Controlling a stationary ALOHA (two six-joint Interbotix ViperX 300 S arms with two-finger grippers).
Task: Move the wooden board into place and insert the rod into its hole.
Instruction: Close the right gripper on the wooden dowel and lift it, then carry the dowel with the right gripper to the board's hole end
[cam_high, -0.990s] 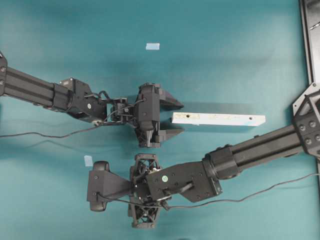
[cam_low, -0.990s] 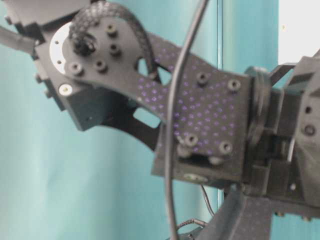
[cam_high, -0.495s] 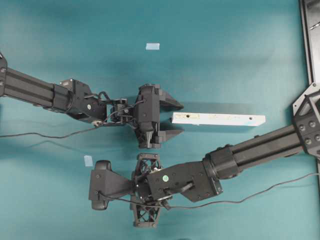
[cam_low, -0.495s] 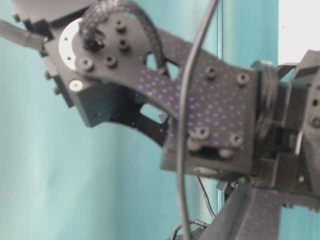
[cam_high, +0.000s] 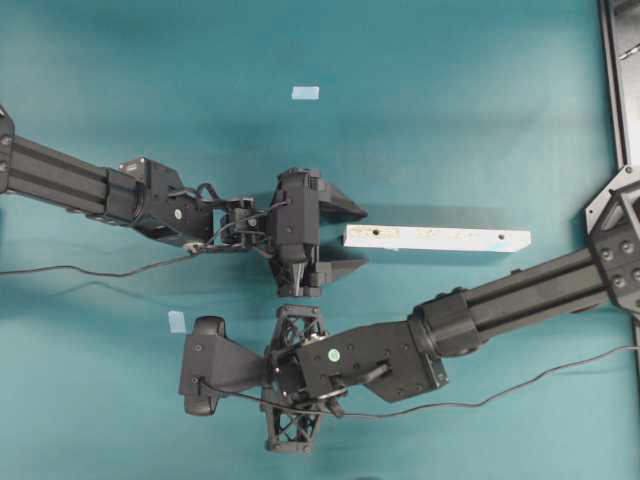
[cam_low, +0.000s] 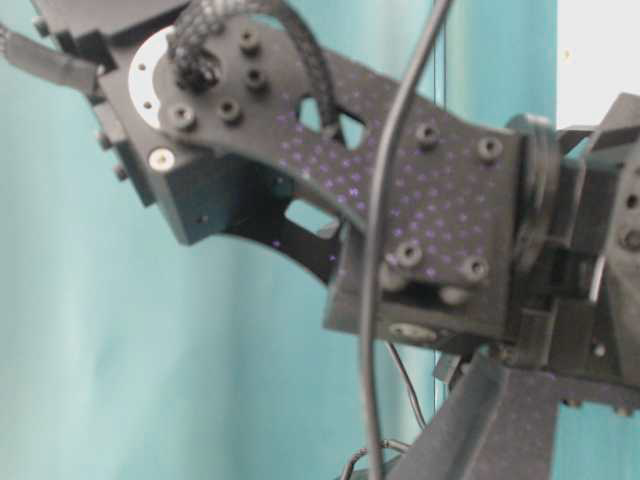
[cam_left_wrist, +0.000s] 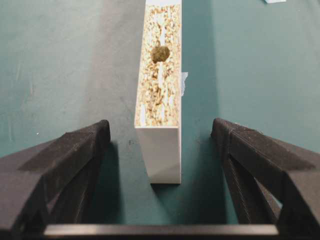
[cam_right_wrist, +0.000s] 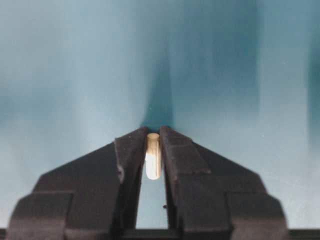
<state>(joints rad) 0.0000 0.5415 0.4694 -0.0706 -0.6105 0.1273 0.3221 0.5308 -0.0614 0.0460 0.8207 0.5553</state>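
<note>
The wooden board lies lengthwise on the teal table, right of centre in the overhead view. Its speckled top shows a dark hole. My left gripper is open, its fingers standing either side of the board's near white end without touching it. Below it my right gripper points down at the table, shut on the rod, a short cream peg held upright between the fingertips. From overhead the right wrist hides the rod.
Two pale-blue tape squares lie on the table, one at the back and one beside the right wrist camera. A black frame runs along the right edge. The right arm's wrist fills the table-level view.
The right gripper's jaws have closed onto the rod, and its wrist has shifted slightly. The left gripper and the board have not moved.
</note>
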